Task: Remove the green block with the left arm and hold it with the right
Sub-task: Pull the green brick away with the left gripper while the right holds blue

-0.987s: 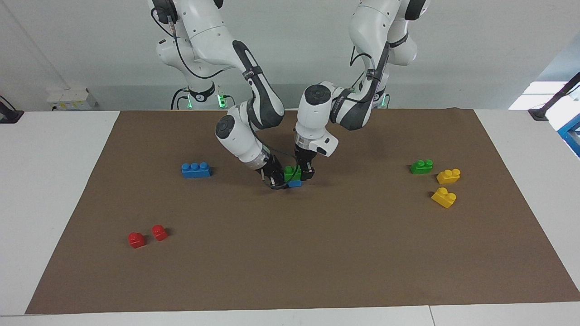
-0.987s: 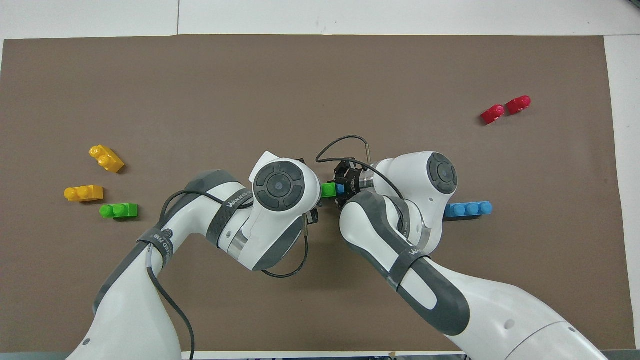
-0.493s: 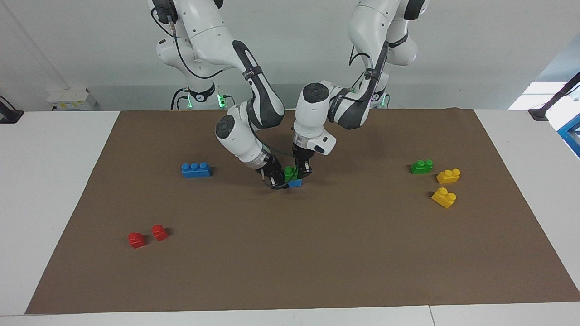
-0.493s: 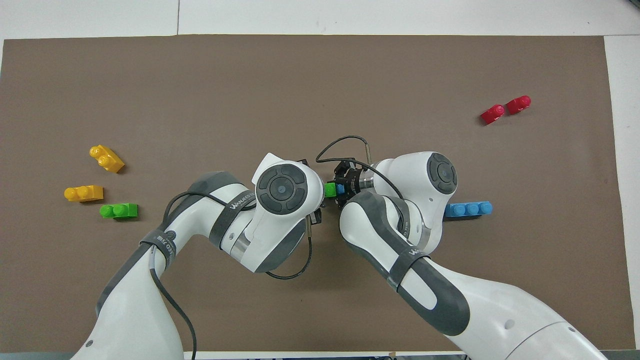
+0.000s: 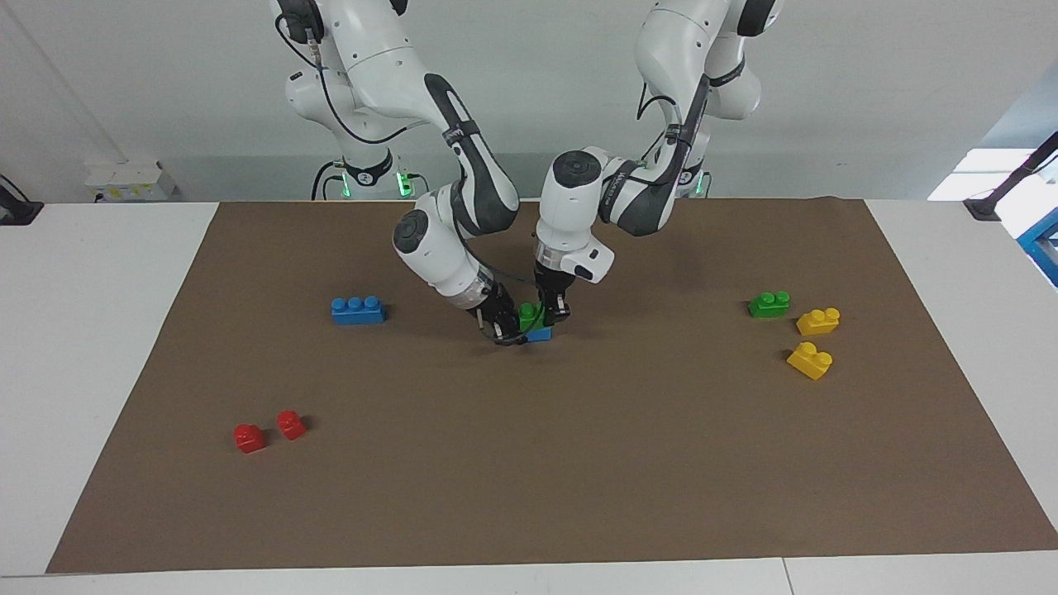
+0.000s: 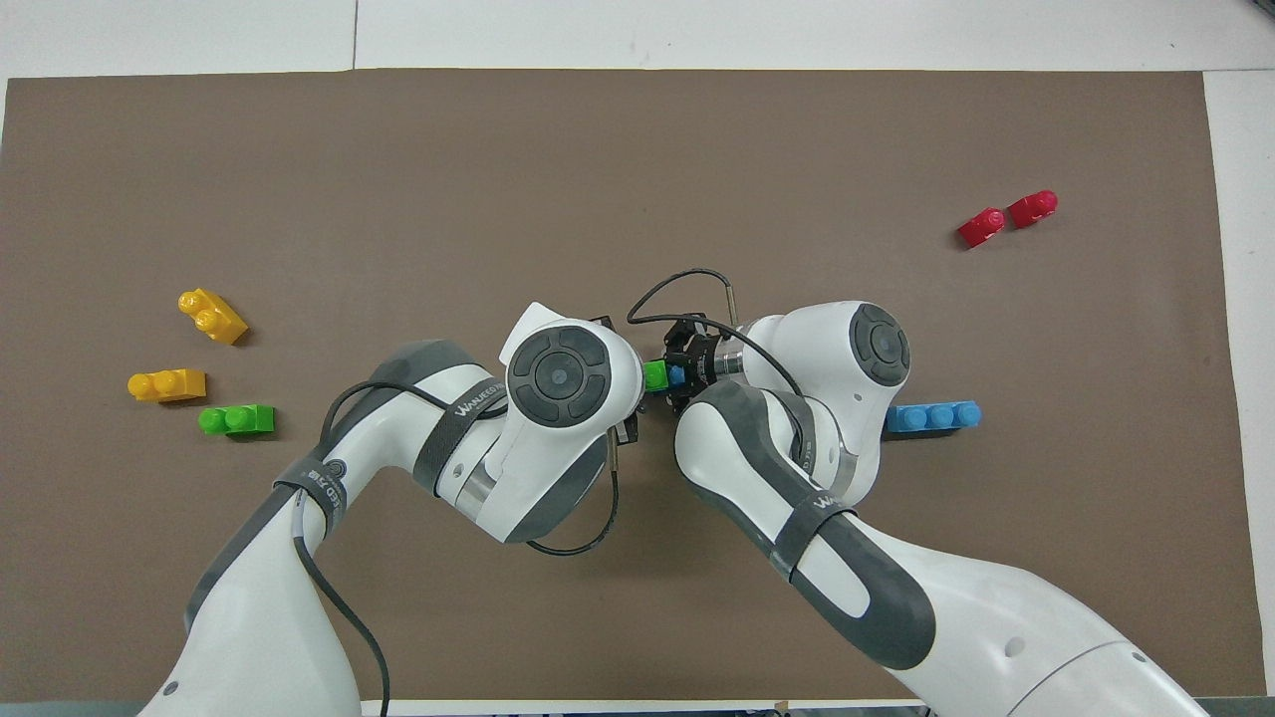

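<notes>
At the middle of the brown mat [image 5: 579, 479] a green block [image 5: 527, 314] is seen seated on a blue brick [image 5: 539, 334], the pair resting on the mat between the two grippers. The left gripper [image 5: 552, 311] is lowered over the stack from the left arm's end, with its fingers closed on the green block. The right gripper [image 5: 502, 324] is brought in low from the right arm's end and is closed on the stack at its other end — whether its fingertips press the blue brick alone or both bricks cannot be told. In the overhead view, only a small patch of the green block [image 6: 655, 375] and of the blue brick [image 6: 678, 375] shows between the two wrists. Taking the stack as the centre of a clock face in the facing view, a blue three-stud brick [image 5: 357, 310] lies at about nine o'clock toward the right arm's end, two red bricks [image 5: 267, 430] at about eight o'clock farther from the robots, and — at about three o'clock toward the left arm's end — a second green brick [image 5: 769, 304] just beside two yellow bricks [image 5: 814, 340].
</notes>
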Motion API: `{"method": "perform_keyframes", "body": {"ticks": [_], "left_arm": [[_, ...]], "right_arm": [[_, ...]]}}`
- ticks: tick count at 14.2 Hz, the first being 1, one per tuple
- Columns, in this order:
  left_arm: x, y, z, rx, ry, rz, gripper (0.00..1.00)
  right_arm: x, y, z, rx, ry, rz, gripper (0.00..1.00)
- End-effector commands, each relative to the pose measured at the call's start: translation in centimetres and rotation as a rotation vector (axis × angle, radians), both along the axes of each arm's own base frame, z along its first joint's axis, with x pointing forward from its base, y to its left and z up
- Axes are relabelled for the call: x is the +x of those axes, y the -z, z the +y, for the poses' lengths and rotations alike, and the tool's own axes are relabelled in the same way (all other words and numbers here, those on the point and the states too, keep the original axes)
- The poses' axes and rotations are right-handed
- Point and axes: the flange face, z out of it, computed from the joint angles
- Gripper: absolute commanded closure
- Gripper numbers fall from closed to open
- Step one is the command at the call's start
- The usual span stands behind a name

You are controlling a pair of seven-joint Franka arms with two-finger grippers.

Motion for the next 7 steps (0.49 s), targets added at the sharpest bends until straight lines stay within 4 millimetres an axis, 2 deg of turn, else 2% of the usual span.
{"method": "perform_keyframes", "body": {"ticks": [1, 4, 7], "left_arm": [[1.3, -4.0, 3.6, 0.028, 0.006, -0.017, 1.00], [1.9, -5.3, 5.3, 0.035, 0.009, -0.018, 1.00], [3.1, -5.6, 7.7, 0.049, 0.030, -0.011, 1.00]], "right_arm": [[-0.3, 0.6, -0.1, 0.014, -0.009, 0.008, 0.89], [-0.3, 0.6, -0.1, 0.013, -0.009, 0.007, 0.89], [-0.4, 0.6, 0.0, 0.013, -0.010, 0.005, 0.89]]}}
